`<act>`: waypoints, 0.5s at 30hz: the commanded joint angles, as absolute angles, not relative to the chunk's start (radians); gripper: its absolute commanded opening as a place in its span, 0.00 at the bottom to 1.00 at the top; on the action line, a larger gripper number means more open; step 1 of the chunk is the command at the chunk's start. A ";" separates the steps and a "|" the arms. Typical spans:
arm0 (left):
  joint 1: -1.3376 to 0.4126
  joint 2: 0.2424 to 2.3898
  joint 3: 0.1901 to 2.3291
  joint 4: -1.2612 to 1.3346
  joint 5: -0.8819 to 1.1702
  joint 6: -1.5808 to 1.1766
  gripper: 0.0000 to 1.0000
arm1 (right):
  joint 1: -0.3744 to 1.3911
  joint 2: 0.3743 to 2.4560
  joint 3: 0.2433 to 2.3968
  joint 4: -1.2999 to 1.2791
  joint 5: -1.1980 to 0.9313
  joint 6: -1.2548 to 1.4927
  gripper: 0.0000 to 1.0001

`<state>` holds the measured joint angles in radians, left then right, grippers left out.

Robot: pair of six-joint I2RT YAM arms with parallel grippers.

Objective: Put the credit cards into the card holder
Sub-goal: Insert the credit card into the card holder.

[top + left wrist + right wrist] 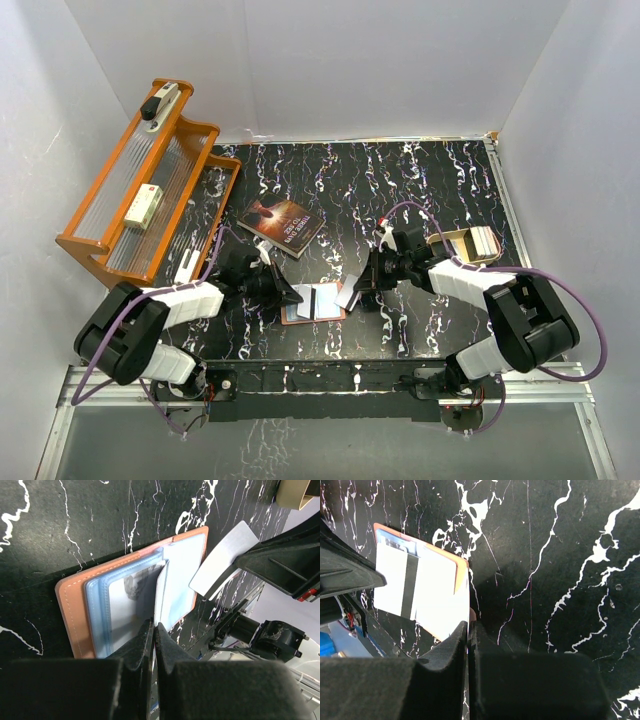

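The reddish-brown card holder [298, 316] lies open on the black marbled table, its clear blue-tinted sleeves showing in the left wrist view [70, 610]. My left gripper [154, 626] is shut on a thin upright credit card [161, 592] at the holder's middle; it shows from above too [290, 293]. My right gripper [469, 625] is shut on the corner of a white credit card with a dark stripe [395, 580], held tilted over the holder's right edge [462, 572]. The same card shows from above [347, 292] and in the left wrist view [222, 560]. A pale card sits in a sleeve [122, 597].
A dark paperback book [282, 226] lies behind the holder. An orange rack [140, 190] stands at the back left. A beige-gold tin [470, 243] sits behind the right arm. White walls close in the table on three sides.
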<state>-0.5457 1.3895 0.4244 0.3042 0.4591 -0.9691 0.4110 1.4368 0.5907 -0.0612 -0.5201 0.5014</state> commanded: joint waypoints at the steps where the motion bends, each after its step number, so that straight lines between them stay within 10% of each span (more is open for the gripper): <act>1: -0.548 1.399 0.415 0.320 0.421 -0.967 0.00 | 0.410 1.395 0.572 -0.104 -0.457 0.468 0.00; 15: -0.549 1.444 0.404 0.385 0.420 -1.008 0.00 | 0.412 1.399 0.545 -0.092 -0.468 0.489 0.00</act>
